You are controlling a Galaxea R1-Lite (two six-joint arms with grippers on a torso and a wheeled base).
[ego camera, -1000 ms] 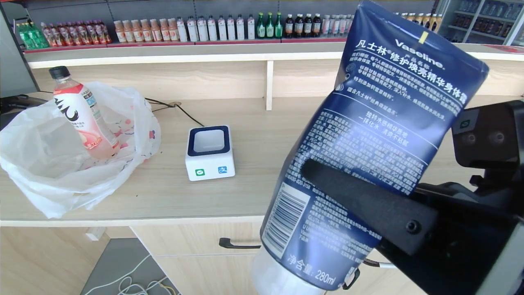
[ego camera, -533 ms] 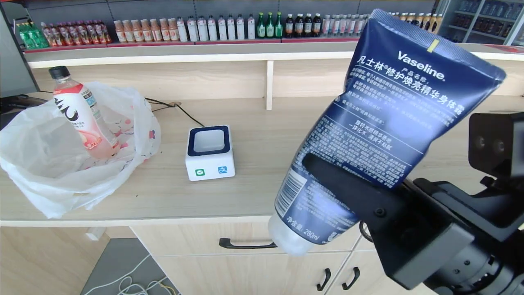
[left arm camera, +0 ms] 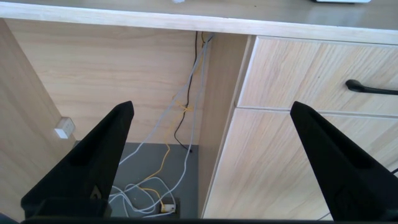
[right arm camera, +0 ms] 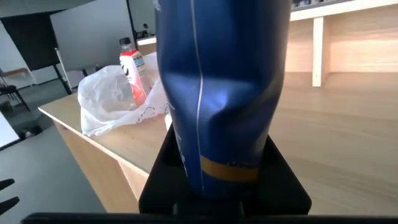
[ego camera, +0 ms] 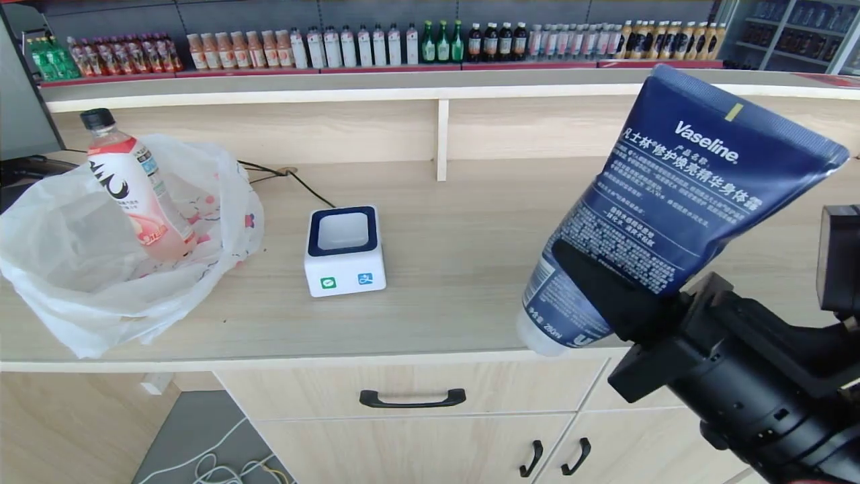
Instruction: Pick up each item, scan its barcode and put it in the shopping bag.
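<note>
1. Head view: right fingers (ego camera: 605, 299) are clamped on the lower part of a dark blue lotion tube (ego camera: 678, 195), just above its pale cap. The tube hangs in the air at the right, tilted, cap end lowest and crimped end up to the right, with the cap seen against the front edge of the bench (ego camera: 463, 228). A white scanner (ego camera: 345, 250) with a dark-rimmed window sits mid-bench, well apart from the tube. Farther left the shopping bag (ego camera: 60, 282) lies open and slumped, and a pink drink bottle (ego camera: 138, 195) leans inside it.
2. Left wrist view: left fingers (left arm camera: 87, 168) stand wide apart with nothing between them, below the bench edge and facing the cabinet front. A drawer handle (left arm camera: 373, 87) shows at one side and loose cables (left arm camera: 149, 186) lie on the floor.
3. Right wrist view: the lotion tube stands between the right fingers, pressed from both sides and dented. The shopping bag and drink bottle lie beyond it on the bench.
</note>
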